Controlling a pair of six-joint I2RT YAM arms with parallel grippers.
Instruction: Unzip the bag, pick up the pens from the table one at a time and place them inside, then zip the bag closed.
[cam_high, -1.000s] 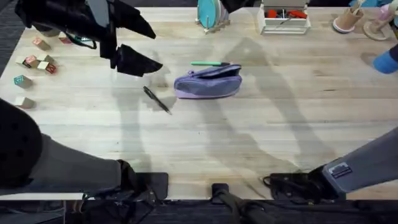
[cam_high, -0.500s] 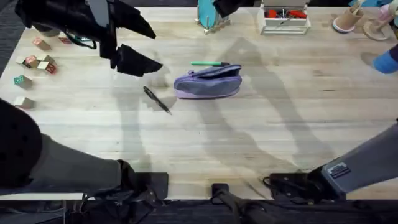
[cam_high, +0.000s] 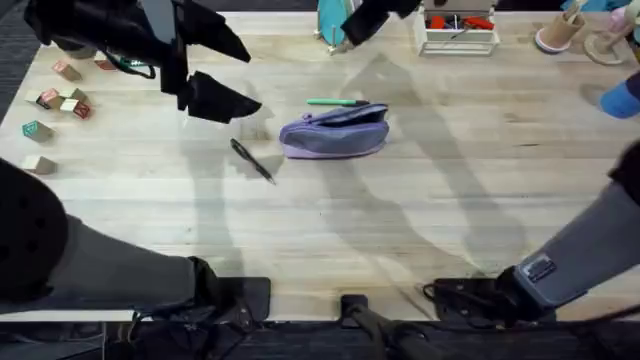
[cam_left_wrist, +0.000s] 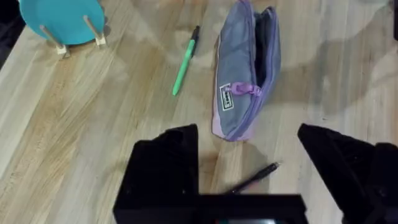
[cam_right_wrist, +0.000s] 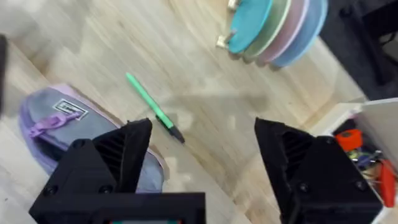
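The right gripper (cam_right_wrist: 202, 162) has swung in above the green pen (cam_high: 336, 102) — likely its target. Both grippers gape, empty. The bag (cam_high: 335, 131) lies unzipped; 2 pens remain outside.

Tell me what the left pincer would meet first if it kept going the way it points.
Probably the black pen, which lies between the open left pincer and the bag; its height above the table is unclear.

The right arm's fingers (cam_high: 352, 22) have come further into sight near the far edge of the desk. That arm's lower part has also swung toward the right edge.
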